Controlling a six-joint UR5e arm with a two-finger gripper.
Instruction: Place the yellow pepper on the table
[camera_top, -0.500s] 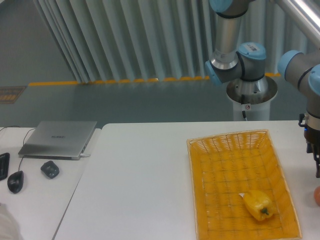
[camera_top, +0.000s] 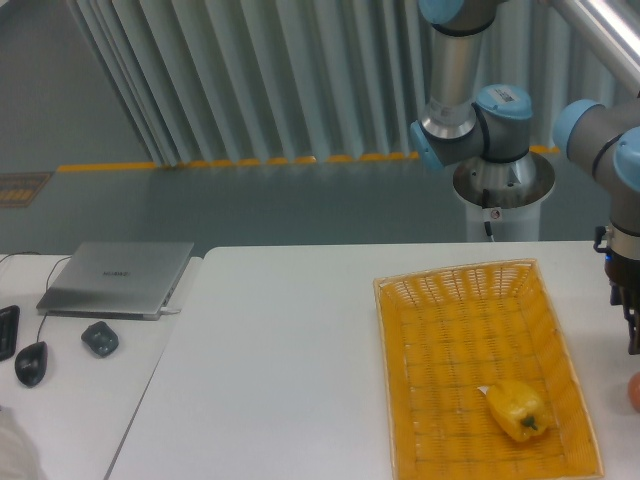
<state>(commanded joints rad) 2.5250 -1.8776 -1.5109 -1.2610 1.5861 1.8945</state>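
- Yellow pepper (camera_top: 518, 408) is seen inside the woven basket (camera_top: 440, 300), in its near right part, stem toward the front edge.
- Gripper (camera_top: 632, 338) is cut by the frame edge right of the basket, off its rim; clenched or released cannot be told.
- Bare table (camera_top: 270, 360) is seen left of the basket.
- Orange-red fruit (camera_top: 635, 392) is seen right of the basket.

I see the large flat white table (camera_top: 290, 350) carrying a yellow-orange woven rectangular basket (camera_top: 440, 300) toward four o'clock, with an orange-red round fruit (camera_top: 635, 392) just beside it at the right edge.
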